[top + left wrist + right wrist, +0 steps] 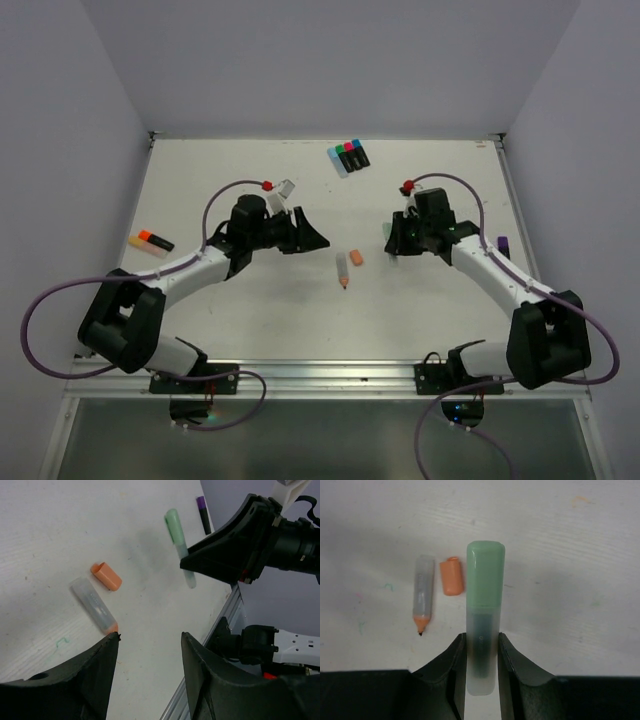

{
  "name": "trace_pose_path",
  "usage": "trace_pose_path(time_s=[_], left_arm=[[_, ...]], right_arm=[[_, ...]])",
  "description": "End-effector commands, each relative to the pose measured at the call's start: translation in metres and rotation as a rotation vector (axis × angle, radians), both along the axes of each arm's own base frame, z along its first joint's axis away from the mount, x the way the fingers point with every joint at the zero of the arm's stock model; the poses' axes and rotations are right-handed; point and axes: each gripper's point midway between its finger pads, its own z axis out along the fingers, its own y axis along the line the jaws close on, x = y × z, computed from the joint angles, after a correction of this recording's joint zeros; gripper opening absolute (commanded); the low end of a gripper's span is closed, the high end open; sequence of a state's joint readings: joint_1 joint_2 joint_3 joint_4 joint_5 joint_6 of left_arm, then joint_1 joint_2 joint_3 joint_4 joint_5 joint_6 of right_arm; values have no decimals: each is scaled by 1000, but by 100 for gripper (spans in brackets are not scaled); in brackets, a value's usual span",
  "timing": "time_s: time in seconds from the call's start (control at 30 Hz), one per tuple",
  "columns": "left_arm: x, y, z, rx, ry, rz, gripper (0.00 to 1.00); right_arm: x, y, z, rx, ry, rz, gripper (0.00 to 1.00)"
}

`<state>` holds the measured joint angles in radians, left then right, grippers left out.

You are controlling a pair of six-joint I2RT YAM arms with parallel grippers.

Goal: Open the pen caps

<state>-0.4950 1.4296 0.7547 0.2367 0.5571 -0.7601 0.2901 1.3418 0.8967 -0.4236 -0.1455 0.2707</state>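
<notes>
Pen caps lie in several spots on the white table [250, 330]. The orange cap [357, 258] is off its pen, a little right of centre in the top view. It lies just beside the pale pen body [343, 270], whose orange tip points toward the bottom of the frame.

The green cap [485, 577] is still on. It stands at the centre of the right wrist view, and the green-capped pen [481, 672] is clamped by its translucent lower part between the closed jaws of the right gripper [481, 642].

The left gripper [312, 240] sits left of centre in the top view, near the pale pen body. Its jaws are apart with nothing between them.

Farther out, a row of capped pens [348, 157] lies side by side at upper centre. An orange-capped pen [150, 241] rests at the left edge of the table. A purple-capped pen [503, 243] shows at the right edge, beside the right arm.
</notes>
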Motion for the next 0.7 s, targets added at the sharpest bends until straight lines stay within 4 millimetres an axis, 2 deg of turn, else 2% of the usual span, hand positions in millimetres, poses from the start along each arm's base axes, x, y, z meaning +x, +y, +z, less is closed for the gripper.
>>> trace_pose_path(time_s=[0.0,0.27,0.47,0.67], left_arm=[[0,-22,22,-79,-28,-43,56],[4,-35,20,-78,15,7,57],[2,-50,27,-103,23,1,59],[-1,-55,19,-84,36,7,59]], right_arm=[[-16,47,19,106,-76,168,0],[-37,97,45,164,-150,272,0],[-45,115,43,152,-151,313,0],[-48,126,50,159,-165,329,0]])
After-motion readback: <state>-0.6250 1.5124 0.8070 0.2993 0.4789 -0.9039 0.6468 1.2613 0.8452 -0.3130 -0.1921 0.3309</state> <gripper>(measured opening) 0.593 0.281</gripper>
